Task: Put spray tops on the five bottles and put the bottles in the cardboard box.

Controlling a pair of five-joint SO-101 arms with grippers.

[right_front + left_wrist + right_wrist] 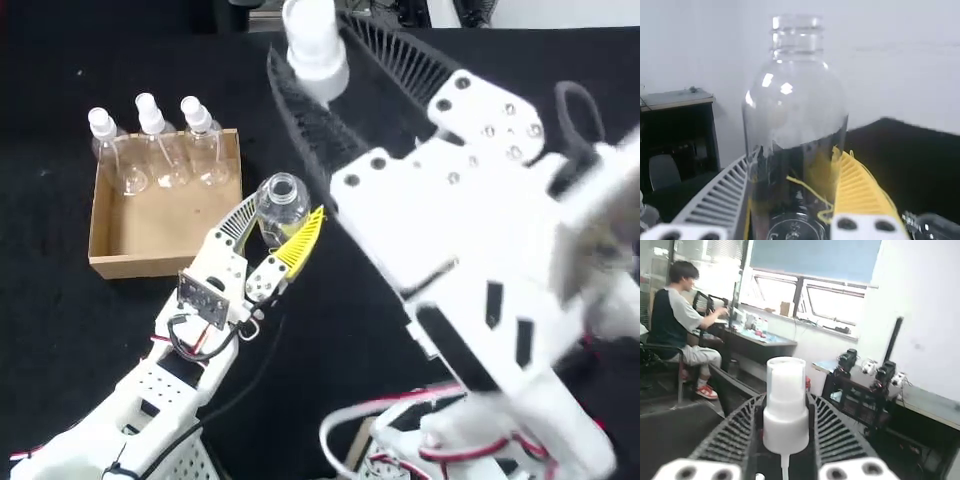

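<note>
An uncapped clear bottle [281,207] stands upright between the white and yellow fingers of my left gripper [279,227], which is shut on it just right of the cardboard box [110,247]. In the left wrist view the same bottle [795,135] rises between the two fingers. My right gripper [318,75] is raised high, close to the camera, shut on a white spray top [313,40], above and behind the bottle. The right wrist view shows the spray top [785,407] upright between black ribbed fingers, its tube hanging down. Three capped bottles [160,148] stand in the box.
The table is covered in black cloth [60,330]. My right arm's big white body [480,260] fills the right half of the high view. Cables [400,420] run near the front edge. A desk with equipment [875,375] stands in the room behind.
</note>
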